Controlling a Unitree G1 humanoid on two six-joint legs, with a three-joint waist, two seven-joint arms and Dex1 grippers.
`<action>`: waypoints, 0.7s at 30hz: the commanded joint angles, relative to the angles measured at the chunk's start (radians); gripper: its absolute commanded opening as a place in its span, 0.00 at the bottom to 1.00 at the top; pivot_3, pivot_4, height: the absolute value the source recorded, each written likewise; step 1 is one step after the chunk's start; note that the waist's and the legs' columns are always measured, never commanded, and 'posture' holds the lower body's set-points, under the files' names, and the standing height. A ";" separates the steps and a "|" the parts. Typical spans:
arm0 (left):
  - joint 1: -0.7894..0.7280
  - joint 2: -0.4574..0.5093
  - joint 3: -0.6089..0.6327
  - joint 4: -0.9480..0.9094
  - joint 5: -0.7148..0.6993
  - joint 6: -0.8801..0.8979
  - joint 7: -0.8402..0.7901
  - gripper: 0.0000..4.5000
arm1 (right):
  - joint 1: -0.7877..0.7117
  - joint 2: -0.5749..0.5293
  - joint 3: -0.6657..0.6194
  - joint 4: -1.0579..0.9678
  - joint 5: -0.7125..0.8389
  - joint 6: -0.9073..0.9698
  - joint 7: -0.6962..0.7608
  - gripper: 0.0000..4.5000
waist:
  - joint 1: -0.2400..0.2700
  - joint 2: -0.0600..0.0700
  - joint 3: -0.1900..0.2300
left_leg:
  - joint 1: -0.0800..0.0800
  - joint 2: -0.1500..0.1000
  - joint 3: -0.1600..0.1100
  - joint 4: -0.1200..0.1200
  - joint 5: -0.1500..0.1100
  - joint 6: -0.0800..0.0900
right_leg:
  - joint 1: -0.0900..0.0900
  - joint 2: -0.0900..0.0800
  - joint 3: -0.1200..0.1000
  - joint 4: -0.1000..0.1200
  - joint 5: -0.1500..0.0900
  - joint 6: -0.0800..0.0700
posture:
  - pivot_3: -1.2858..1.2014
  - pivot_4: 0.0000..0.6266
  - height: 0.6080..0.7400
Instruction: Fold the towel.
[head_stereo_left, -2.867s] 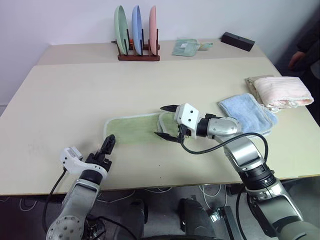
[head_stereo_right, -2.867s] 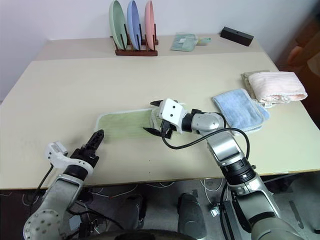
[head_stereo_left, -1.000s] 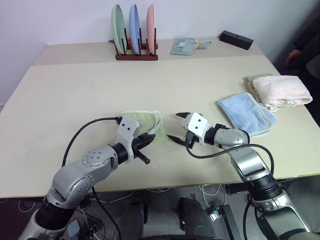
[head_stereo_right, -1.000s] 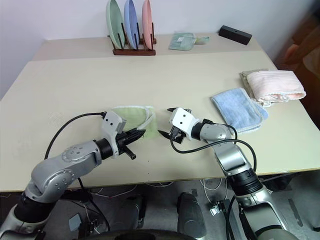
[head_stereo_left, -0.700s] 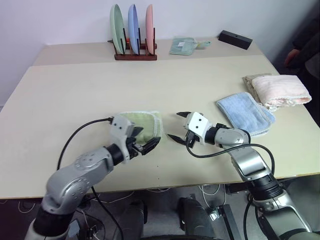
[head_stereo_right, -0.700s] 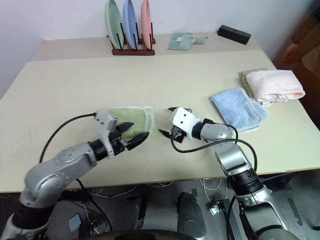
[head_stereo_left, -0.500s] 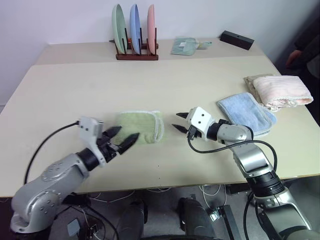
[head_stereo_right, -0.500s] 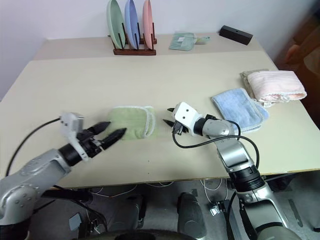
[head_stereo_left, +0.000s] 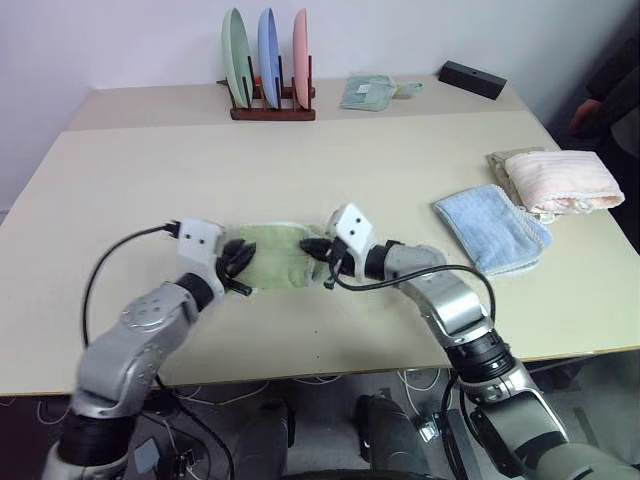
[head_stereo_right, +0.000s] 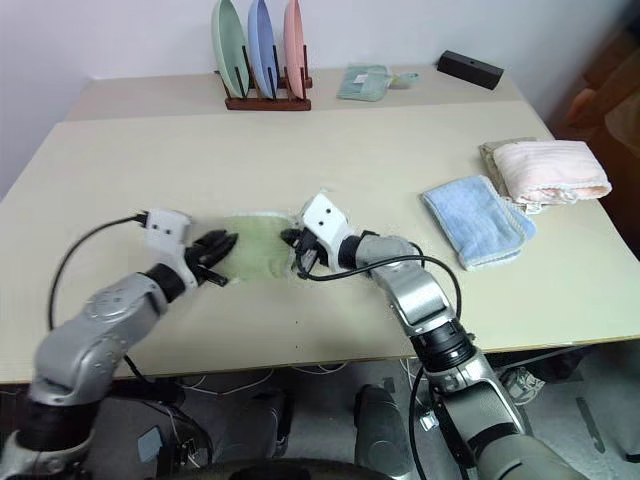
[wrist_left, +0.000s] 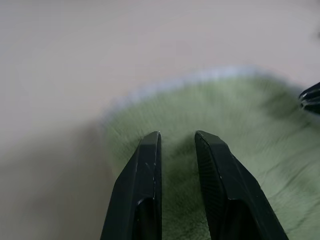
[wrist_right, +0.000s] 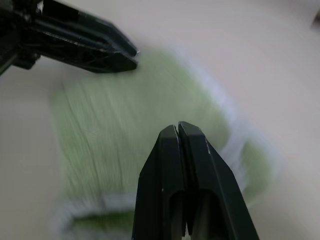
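The towel (head_stereo_left: 275, 256) has both ends covered by the left gripper (head_stereo_left: 238, 262) and right gripper (head_stereo_left: 314, 249); its embroidered mark cannot be made out. Towel edges are blurred in both wrist views.

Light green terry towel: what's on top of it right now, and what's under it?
Over the folded light green terry towel sit both grippers: left gripper at one end, slightly parted; right gripper at the other, fingers shut. Whether either pinches cloth is unclear. Beneath lies the beige table; the layers hide anything inside.
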 joint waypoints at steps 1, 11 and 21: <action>0.012 -0.005 -0.036 0.051 0.088 -0.051 -0.025 0.24 | 0.009 0.003 0.026 0.057 -0.060 -0.019 -0.043 0.00 | 0.000 0.000 0.000 | 0.000 0.000 0.000 0.000 0.000 0.000 | 0.000 0.000 0.000 0.000 0.000 0.000 | 0.52 0.24 1.00; 0.085 -0.082 0.130 -0.026 0.036 -0.148 -0.063 0.23 | 0.023 -0.015 -0.077 -0.020 -0.002 -0.046 -0.033 0.05 | 0.002 0.000 -0.001 | 0.000 0.000 -0.001 0.000 0.001 -0.002 | 0.000 0.000 0.000 0.001 0.000 0.000 | 0.52 0.24 1.00; 0.168 -0.089 0.457 -0.068 -0.262 0.087 -0.008 1.00 | 0.028 -0.163 -0.108 -0.214 0.101 -0.045 0.157 0.99 | -0.001 0.000 0.000 | 0.000 0.001 -0.001 0.000 0.001 -0.002 | -0.001 0.000 0.000 0.001 0.000 0.000 | 0.52 0.24 1.00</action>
